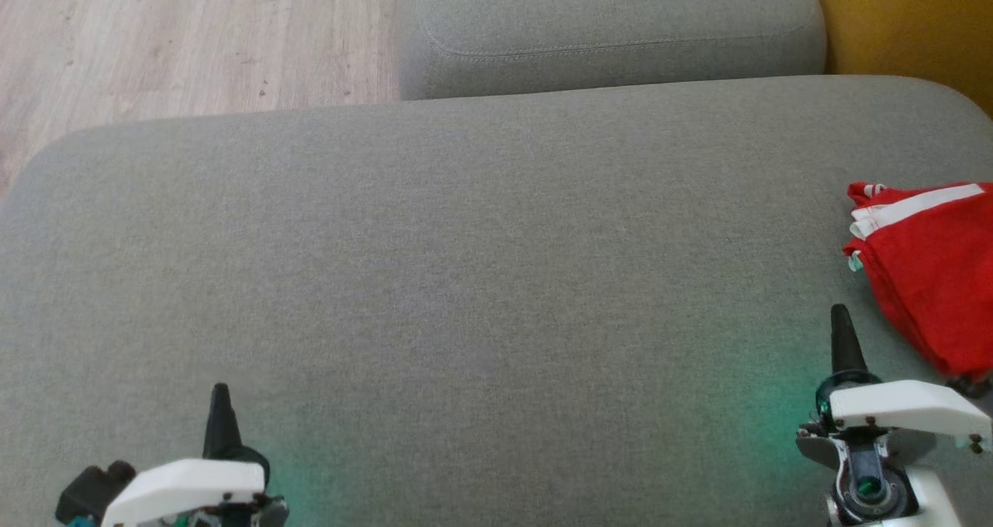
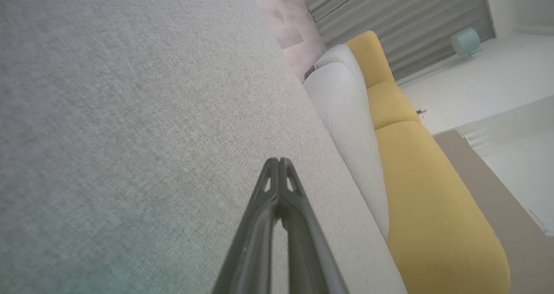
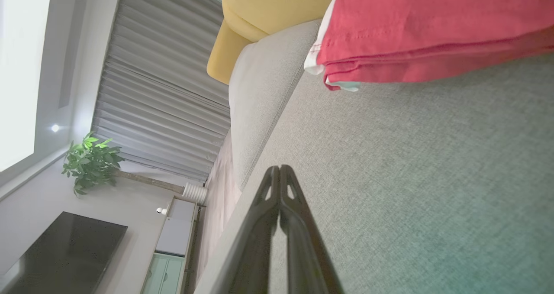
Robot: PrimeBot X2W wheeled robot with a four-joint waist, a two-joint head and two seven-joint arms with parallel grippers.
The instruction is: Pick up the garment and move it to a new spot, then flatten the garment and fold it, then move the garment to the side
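Observation:
The garment [image 1: 931,267] is red with white stripes and lies folded at the right edge of the grey cushion [image 1: 481,279]. The right wrist view has the folded garment [image 3: 433,30] at the top right, its layered edge facing me. My right gripper [image 1: 840,313] is shut and empty, a little to the left of the garment and nearer to me, not touching it. The tips of the right gripper [image 3: 279,169] meet over bare cushion. At the lower left my left gripper [image 1: 220,391] is shut and empty too. In its own wrist view the left gripper [image 2: 278,161] points along the grey fabric.
A second grey cushion [image 1: 605,30] lies beyond the big one. A yellow cushion [image 1: 915,22] is at the top right, wooden floor [image 1: 178,38] at the top left. The right wrist view takes in a potted plant [image 3: 88,162], grey curtains [image 3: 164,82] and a dark screen [image 3: 65,250].

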